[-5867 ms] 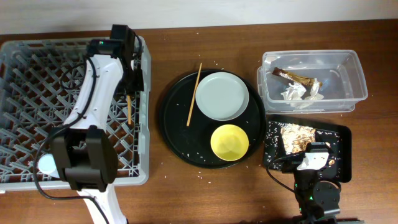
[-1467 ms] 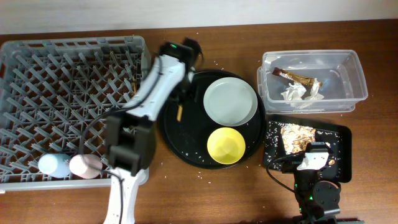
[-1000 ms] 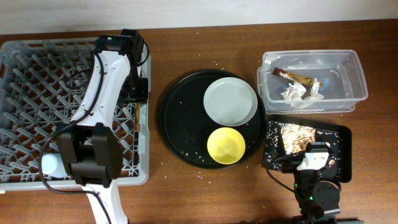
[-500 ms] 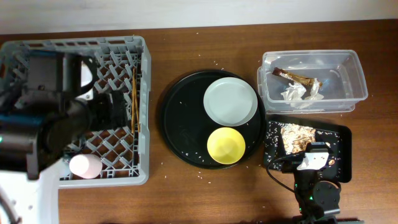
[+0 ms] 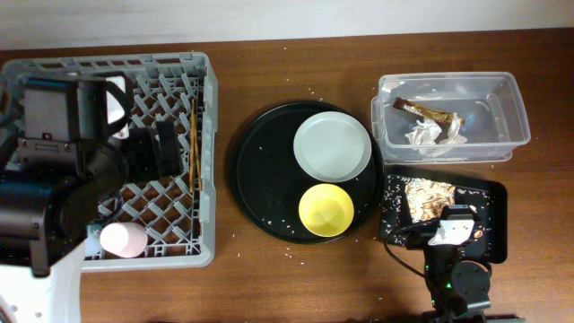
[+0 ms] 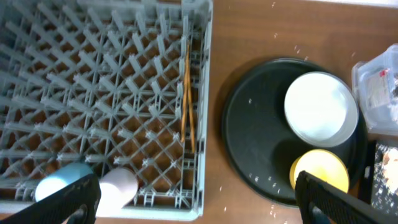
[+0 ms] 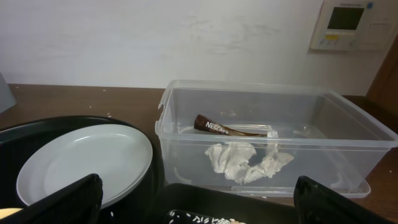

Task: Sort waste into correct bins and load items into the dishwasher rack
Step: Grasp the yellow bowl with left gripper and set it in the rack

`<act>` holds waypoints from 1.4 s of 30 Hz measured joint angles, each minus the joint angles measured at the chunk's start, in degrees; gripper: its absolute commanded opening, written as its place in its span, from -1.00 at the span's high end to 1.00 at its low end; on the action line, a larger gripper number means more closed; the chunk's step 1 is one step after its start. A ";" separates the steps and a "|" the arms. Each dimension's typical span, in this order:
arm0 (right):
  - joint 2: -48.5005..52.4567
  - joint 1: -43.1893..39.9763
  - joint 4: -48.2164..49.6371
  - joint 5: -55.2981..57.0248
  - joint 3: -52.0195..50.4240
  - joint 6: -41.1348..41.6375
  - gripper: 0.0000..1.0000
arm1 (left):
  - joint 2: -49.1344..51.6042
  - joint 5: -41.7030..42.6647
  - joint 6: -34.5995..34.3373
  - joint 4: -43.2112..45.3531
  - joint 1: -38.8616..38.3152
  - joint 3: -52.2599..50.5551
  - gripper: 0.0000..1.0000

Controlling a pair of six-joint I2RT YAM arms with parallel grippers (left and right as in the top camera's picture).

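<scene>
Brown wooden table [image 5: 296,278] under everything. Large round black tray [image 5: 265,170] sits mid-table, flat, low raised rim. Tiny white crumbs [image 5: 265,212] speckle tray's bare left part. I see more loose on wood just outside rim, on both far and near sides. White wall [image 7: 155,37] behind table's far edge. Pale wall panel [image 7: 347,23] with small screen, high right in right wrist view. I cannot read its text.

Bright, even indoor light, soft shadows; left arm [image 5: 54,188] large and blurred overhead, wrist views sharp.
</scene>
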 measured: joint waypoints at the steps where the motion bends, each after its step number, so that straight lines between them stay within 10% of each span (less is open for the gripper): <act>1: 0.02 0.00 0.00 0.00 0.00 0.00 -0.97 | 0.00 0.15 -0.04 -0.13 0.00 0.00 -0.99; 19: 0.00 0.00 0.00 0.00 0.00 0.00 -0.97 | 43.36 11.67 -12.15 25.27 -29.46 -23.37 0.07; 22: 0.00 0.00 0.00 0.00 0.00 0.00 -0.97 | 44.87 13.57 -11.30 26.93 -31.10 -23.74 0.99; 27: 0.00 0.00 0.00 0.00 0.00 0.00 -0.97 | 44.87 12.17 -10.86 18.08 -29.90 -21.35 1.00; 31: 0.00 0.00 0.04 0.00 -0.02 -0.02 -0.97 | 41.75 -13.70 -18.27 -4.83 -20.98 -2.58 1.00; 36: 0.00 0.00 0.02 0.00 -0.02 -0.02 -0.97 | 36.28 -48.98 -26.64 -7.78 -11.45 0.50 1.00; 42: 0.00 0.00 0.02 0.00 -0.02 -0.02 -0.97 | 36.65 -59.39 -31.34 -1.05 2.10 -12.90 1.00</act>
